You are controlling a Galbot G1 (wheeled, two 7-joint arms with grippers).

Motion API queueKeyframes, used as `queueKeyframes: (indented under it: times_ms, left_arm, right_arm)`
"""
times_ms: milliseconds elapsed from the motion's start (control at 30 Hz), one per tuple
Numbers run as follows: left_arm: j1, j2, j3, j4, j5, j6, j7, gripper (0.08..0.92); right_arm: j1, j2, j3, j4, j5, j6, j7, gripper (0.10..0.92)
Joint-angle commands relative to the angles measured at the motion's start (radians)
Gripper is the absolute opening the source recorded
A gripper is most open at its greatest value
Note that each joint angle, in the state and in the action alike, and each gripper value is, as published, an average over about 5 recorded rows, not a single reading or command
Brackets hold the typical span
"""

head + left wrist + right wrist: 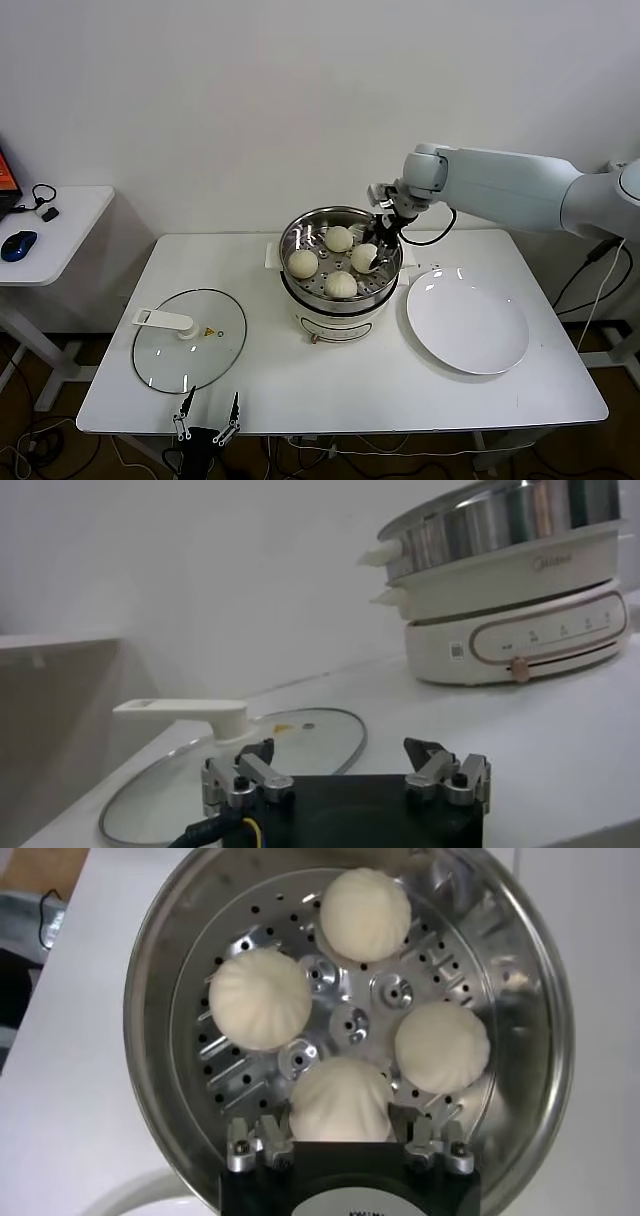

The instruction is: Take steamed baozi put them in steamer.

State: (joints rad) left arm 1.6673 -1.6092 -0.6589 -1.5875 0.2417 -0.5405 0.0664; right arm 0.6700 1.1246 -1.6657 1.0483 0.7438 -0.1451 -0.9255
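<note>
The steamer (292, 241) is a shiny steel basket with a perforated floor on a white cooker base. Four cream-white steamed baozi lie in it (303, 263) (339, 238) (341, 284) (365, 257). My right gripper (378, 248) reaches down into the basket's right side. In the right wrist view it (342, 1133) is closed on one baozi, its fingers holding it from either side; the others lie around it (259, 998) (364, 913) (442, 1046). My left gripper (207, 410) is parked open and empty at the table's front edge.
An empty white plate (467, 322) lies right of the steamer. The glass lid (190, 338) with a white handle lies flat at the front left, also in the left wrist view (240, 750). A side table with a blue mouse (18, 244) stands far left.
</note>
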Motion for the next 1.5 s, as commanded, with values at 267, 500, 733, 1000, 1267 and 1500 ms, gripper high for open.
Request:
queueKeyframes:
  times_ms: [267, 500, 733, 1000, 1267, 1500]
  left_arm:
    - [0.007, -0.002, 0.002, -0.005, 0.005, -0.004, -0.001, 0.823]
    - [0.01, -0.004, 0.006, -0.017, 0.006, -0.003, -0.001, 0.823]
    - [0.011, -0.003, 0.012, -0.026, 0.008, 0.001, -0.004, 0.823]
    - [0.008, 0.0, 0.018, -0.029, 0.017, 0.009, -0.012, 0.823]
    - [0.005, 0.004, 0.017, -0.034, 0.011, 0.014, -0.012, 0.823]
    - [-0.003, 0.005, 0.013, -0.033, 0.002, 0.015, -0.012, 0.823]
  right_arm:
    - [0.057, -0.038, -0.012, 0.016, 0.054, 0.005, 0.017, 0.811]
    - [0.161, -0.098, -0.06, 0.086, 0.138, 0.001, 0.056, 0.823]
    - [0.192, -0.226, -0.011, 0.188, 0.172, -0.018, 0.228, 0.823]
    - [0.005, -0.48, 0.292, 0.36, 0.153, -0.051, 0.614, 0.823]
    - [-0.552, -0.748, 0.946, 0.667, 0.13, -0.107, 0.885, 0.823]
    - [-1.365, -0.746, 1.743, 0.853, 0.064, -0.004, 0.978, 0.823]
